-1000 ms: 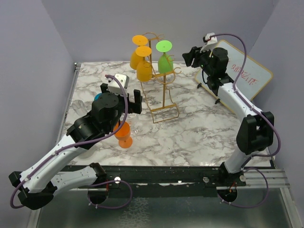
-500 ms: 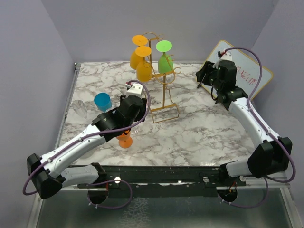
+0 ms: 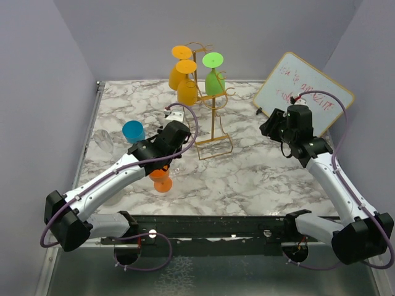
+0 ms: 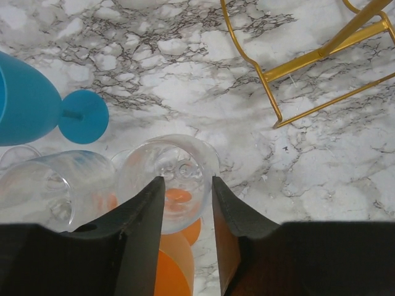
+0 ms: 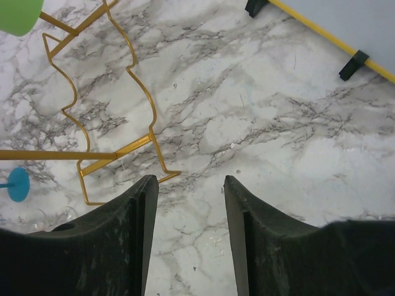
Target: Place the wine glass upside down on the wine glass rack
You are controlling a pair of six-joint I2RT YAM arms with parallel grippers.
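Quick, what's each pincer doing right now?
Left pincer: jaws partly closed over the clear wine glass; grip cannot be told.
Right pincer: open, holding nothing.

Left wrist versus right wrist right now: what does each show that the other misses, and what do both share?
Left wrist only: a clear glass below the left end effector, a second clear glass beside it, and an orange glass seen between its fingers. Right wrist only: a green glass at the frame's edge and the whiteboard with its feet. Both: the wine glass rack, its wire base; the blue glass; the marble table.
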